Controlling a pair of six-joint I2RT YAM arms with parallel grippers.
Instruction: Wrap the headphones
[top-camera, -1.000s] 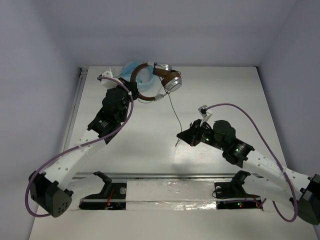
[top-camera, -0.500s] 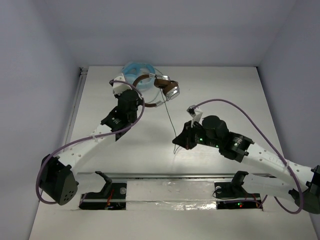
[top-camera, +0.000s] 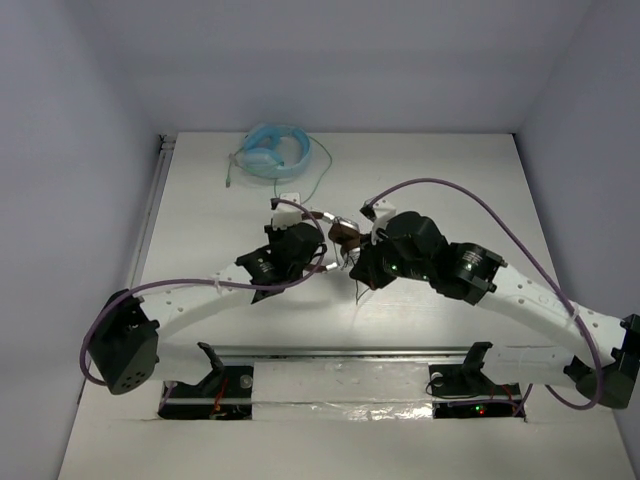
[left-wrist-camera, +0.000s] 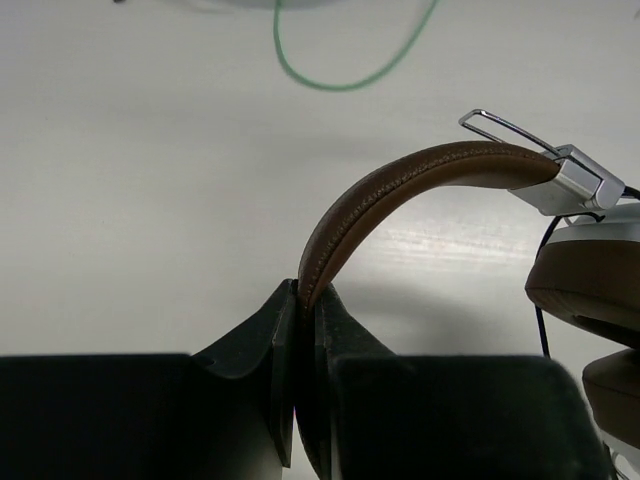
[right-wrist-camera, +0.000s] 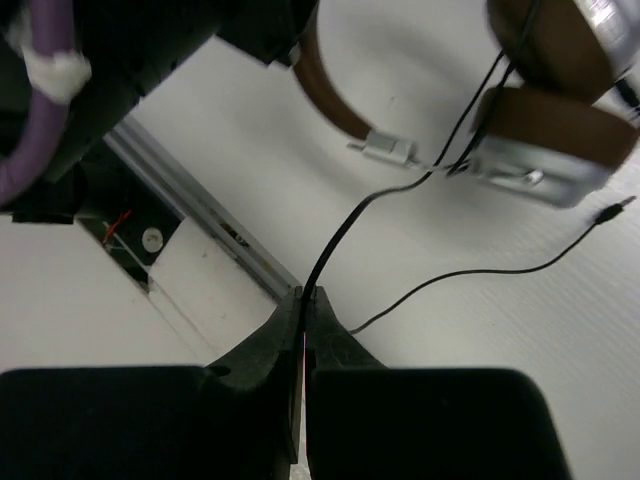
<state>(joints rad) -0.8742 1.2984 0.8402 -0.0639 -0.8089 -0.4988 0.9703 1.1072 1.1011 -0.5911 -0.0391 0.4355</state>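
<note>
Centre of the white table (top-camera: 470, 180), near half: over-ear headphones (top-camera: 343, 232) with a brown stitched leather headband, brown ear pads and silver metal earcups sat between the two wrists.

Left gripper (left-wrist-camera: 305, 300) was pinched tight on the edge of the headband (left-wrist-camera: 400, 180), with no gap showing beside the leather. From those fingers the band rose and arched over to the right. It ended at a silver slider and wire hoop, with the padded earcups (left-wrist-camera: 590, 280) stacked at the far right of the wrist view. Long axis ran roughly left to right across the table, cups toward the right arm. Whether the cups rested on the surface, could not tell.

Right gripper (right-wrist-camera: 303, 300) was closed narrow on the thin dark cable (right-wrist-camera: 345, 225). From the grip the cable ran up to the silver earcup (right-wrist-camera: 540, 140). The loose length trailed over the table to a jack plug (right-wrist-camera: 615, 207) lying free.

A metal rail (right-wrist-camera: 200, 210) ran along the table's near edge.

At the far edge, well apart, lay light blue headphones (top-camera: 270, 150) with a green cable (top-camera: 322, 165) looping beside them.
</note>
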